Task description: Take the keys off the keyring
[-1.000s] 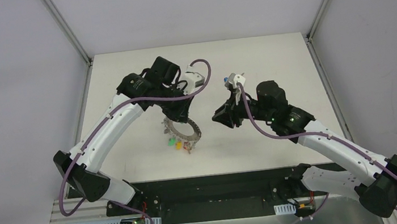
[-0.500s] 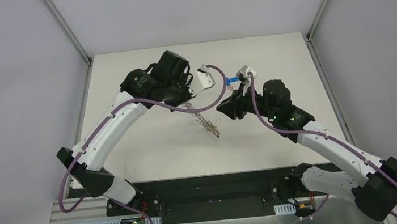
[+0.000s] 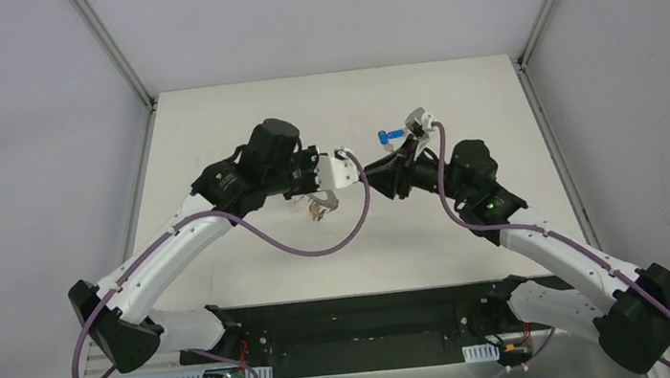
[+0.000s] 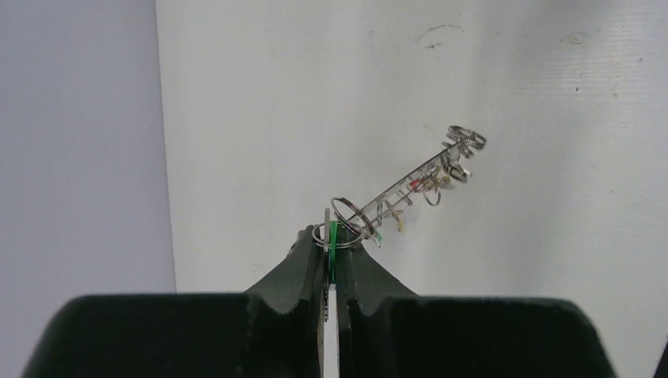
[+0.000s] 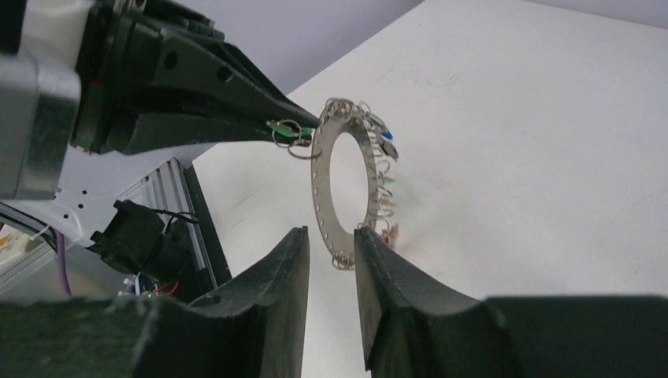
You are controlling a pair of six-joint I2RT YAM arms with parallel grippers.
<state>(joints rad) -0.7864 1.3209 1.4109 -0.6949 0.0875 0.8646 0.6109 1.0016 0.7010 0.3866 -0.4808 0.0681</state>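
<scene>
The keyring [image 5: 317, 197], a flat grey hoop with small holes, hangs in the air from a small split ring. Several keys [image 5: 386, 185] with green, orange and blue heads dangle along its far side. My left gripper [image 4: 334, 236] is shut on a green-headed key [image 4: 333, 252] that hangs on that split ring; the hoop [image 4: 417, 175] shows edge-on beyond its tips. My right gripper [image 5: 329, 235] is open with nothing between its fingers, and the hoop's lower edge hangs just past its tips. From above, the keyring [image 3: 319, 210] hangs under the left gripper [image 3: 322, 193] and shows just in front of it.
One blue-headed key [image 3: 390, 134] lies alone on the white table [image 3: 235, 114], behind the right wrist. Grey walls close in the table on three sides, and a black rail [image 3: 355, 307] runs along its near edge.
The left arm has lifted the keyring off the table and swung it right, then back toward the middle. The right gripper has barely moved.
</scene>
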